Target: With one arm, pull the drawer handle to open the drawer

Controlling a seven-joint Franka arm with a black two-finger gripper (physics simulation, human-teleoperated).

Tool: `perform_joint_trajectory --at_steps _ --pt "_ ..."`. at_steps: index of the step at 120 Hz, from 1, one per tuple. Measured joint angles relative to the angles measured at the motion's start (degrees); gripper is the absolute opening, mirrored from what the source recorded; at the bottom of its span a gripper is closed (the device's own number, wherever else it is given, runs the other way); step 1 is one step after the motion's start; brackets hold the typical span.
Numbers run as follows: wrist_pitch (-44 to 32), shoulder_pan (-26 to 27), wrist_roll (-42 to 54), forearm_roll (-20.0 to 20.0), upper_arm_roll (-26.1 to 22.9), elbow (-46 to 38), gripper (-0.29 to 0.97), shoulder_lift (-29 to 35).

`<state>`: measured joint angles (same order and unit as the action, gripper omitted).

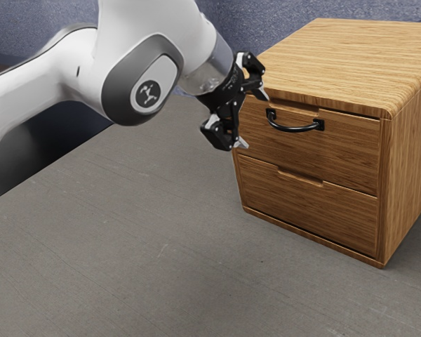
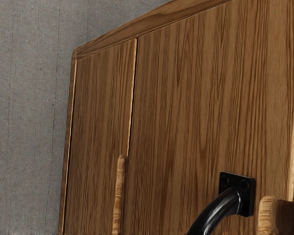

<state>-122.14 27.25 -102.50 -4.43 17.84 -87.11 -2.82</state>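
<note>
**Drawer pull: lined up, nothing opened yet**

Running this one remotely. The black handle point(image 1: 295, 123) is on the top drawer point(image 1: 337, 151) of the wooden cabinet point(image 1: 351, 63). That drawer looks fully shut to me, its front flush with the lower drawer point(image 1: 309, 200) under the handle. My arm point(image 1: 126, 63) holds the jaws spread wide and empty, just beside the handle on the side away from the cabinet's near front corner, not around it. In the wrist view the handle's mounting plate point(image 2: 237, 187) sits close by the hand. I'd call the approach mostly done. What's left is sliding onto the handle, clamping, then the actual pull.
</note>
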Motion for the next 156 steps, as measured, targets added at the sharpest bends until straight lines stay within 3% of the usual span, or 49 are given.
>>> perform_joint_trajectory --at_steps 33,156 --pt "-1.2 2.4 -0.4 -0.2 0.1 -1.0 0.68 0.0" --pt "-4.3 1.3 -0.9 0.0 0.2 -2.0 0.68 -2.8"
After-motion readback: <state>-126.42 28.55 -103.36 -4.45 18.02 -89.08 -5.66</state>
